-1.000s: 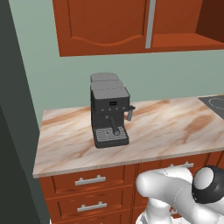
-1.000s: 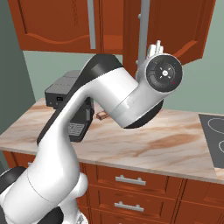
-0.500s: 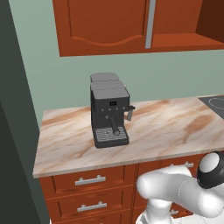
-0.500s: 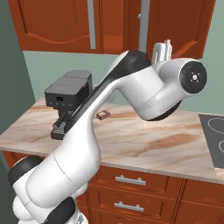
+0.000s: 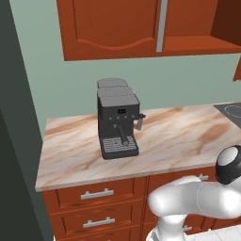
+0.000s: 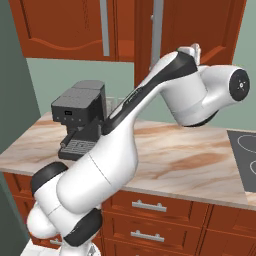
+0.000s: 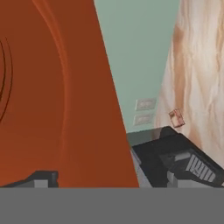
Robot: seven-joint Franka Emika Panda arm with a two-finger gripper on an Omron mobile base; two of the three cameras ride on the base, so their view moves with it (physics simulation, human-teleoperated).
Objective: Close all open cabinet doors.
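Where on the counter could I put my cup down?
The marble counter is bare between the black coffee machine and the dark stovetop, and also left of the machine toward the counter's end. It is crowded only around the machine itself.

- Swung rightward across the right base view over the last second, the white arm with dark joints (image 6: 150, 110), baring the boxy black coffee machine (image 6: 80, 117) at the marble counter's left end.
- Slid further toward the left base view's right edge.
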